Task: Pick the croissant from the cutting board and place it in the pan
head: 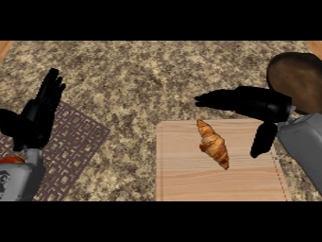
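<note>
Right hand [257, 106] open above flaky, crescent croissant [213, 143] on wooden cutting board [191, 179]

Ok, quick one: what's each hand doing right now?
Left hand: open, resting, holding nothing.
Right hand: open above the croissant, holding nothing.

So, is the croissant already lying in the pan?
No, the croissant lies on the cutting board, apart from the pan.
</note>
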You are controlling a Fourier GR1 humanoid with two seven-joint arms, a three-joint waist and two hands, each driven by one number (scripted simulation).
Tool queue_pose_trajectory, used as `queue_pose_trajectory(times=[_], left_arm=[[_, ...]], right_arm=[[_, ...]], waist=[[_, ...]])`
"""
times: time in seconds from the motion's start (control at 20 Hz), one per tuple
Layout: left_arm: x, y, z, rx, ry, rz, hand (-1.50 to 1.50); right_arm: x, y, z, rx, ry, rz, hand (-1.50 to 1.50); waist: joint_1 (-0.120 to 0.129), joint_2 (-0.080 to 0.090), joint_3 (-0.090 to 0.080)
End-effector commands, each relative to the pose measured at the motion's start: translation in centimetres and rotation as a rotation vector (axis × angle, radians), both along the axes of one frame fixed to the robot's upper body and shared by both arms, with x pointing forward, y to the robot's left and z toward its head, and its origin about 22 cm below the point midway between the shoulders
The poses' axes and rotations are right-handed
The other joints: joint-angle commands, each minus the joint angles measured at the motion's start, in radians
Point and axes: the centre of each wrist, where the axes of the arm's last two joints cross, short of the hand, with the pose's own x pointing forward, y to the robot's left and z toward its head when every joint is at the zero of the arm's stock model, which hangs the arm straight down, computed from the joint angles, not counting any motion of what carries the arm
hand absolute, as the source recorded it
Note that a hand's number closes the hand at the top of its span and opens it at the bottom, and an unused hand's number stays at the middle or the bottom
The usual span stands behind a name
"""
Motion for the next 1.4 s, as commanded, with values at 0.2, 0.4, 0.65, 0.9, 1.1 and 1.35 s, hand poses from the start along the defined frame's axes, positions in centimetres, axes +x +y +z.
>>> queue_pose_trajectory(times=[0.2,0.4,0.65,0.9,1.1,1.35], left_arm=[[0.9,-0.1,-0.4,0.002,-0.012,-0.004,0.0],[0.2,0.6,-0.7,-0.001,-0.007,-0.006,0.0],[0.1,0.8,-0.8,-0.003,-0.008,-0.002,0.0],[1.0,-0.1,0.5,0.0,0.006,0.005,0.0],[1.2,0.4,-1.1,-0.008,-0.017,-0.002,0.0],[-0.6,1.0,-2.0,0.01,-0.02,0.001,0.0]], right_arm=[[-0.9,2.0,-1.5,-0.076,0.002,0.06,-1.5],[-1.4,4.2,-3.0,-0.174,-0.075,0.067,-1.5],[-0.6,3.4,-1.9,-0.263,-0.104,0.057,-1.5],[0.2,4.7,-3.1,-0.291,-0.09,0.045,-1.5],[-0.2,4.1,-5.5,-0.276,-0.097,0.067,-1.5],[-0.2,7.1,-6.1,-0.334,-0.124,0.071,-1.5]], waist=[[-0.006,-0.001,0.0],[0.0,0.0,0.0],[-0.002,-0.001,0.0],[-0.001,0.0,0.0],[-0.003,0.0,0.0],[0.0,0.0,0.0]])
